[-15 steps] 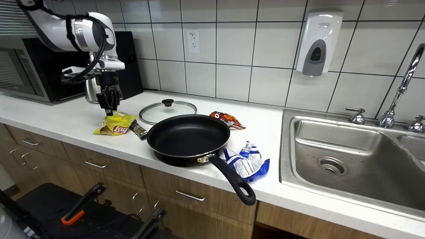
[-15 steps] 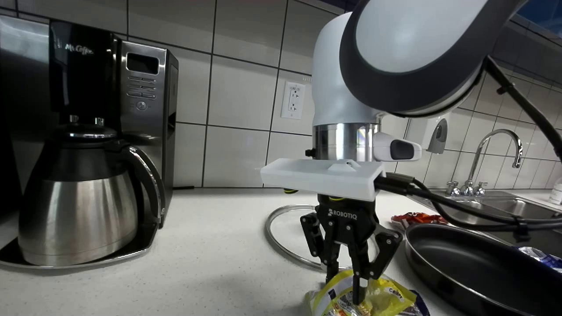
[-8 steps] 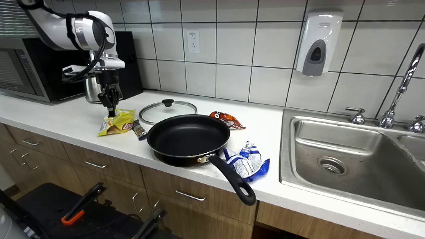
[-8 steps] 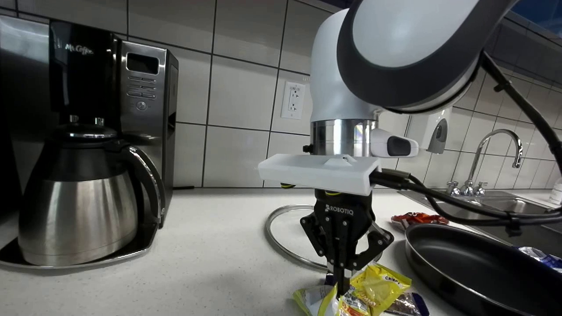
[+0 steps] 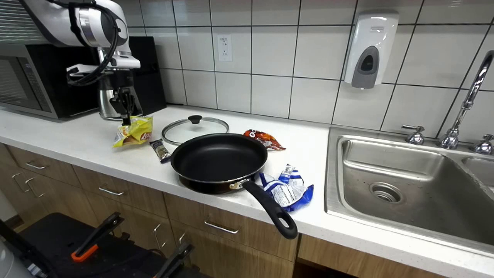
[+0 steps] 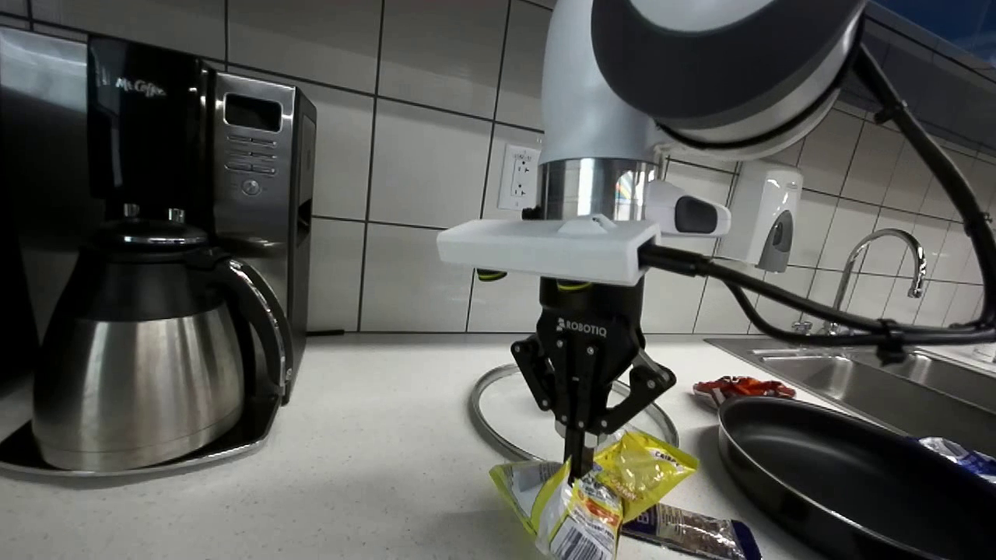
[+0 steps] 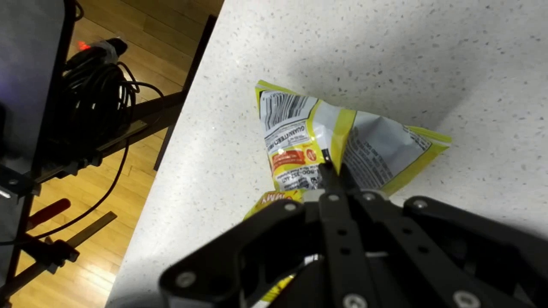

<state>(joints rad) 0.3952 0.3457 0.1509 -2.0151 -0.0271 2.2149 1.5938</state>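
My gripper point(image 5: 126, 122) is shut on the yellow Lay's chip bag point(image 5: 136, 133), pinching a fold of it. In an exterior view the fingers point(image 6: 577, 467) point straight down into the crumpled bag point(image 6: 646, 473). The bag appears raised a little above the counter. In the wrist view the closed fingertips point(image 7: 339, 173) grip a yellow-edged fold, and the bag's printed back point(image 7: 291, 128) spreads out on both sides. A dark snack bar wrapper point(image 5: 160, 151) lies on the counter beside the bag; it also shows in an exterior view point(image 6: 692, 529), partly behind the bag.
A black frying pan point(image 5: 219, 158) stands right of the wrapper, its handle over the counter's front edge. A glass lid point(image 5: 181, 133) lies behind. A red bag point(image 5: 264, 139), a blue bag point(image 5: 287, 191) and a sink point(image 5: 332, 181) are further right. A coffee maker point(image 6: 257, 194) stands nearby.
The fingers have closed from open onto the yellow bag. The gripper then moved up with the bag, which rises and uncovers more of the snack bar wrapper.
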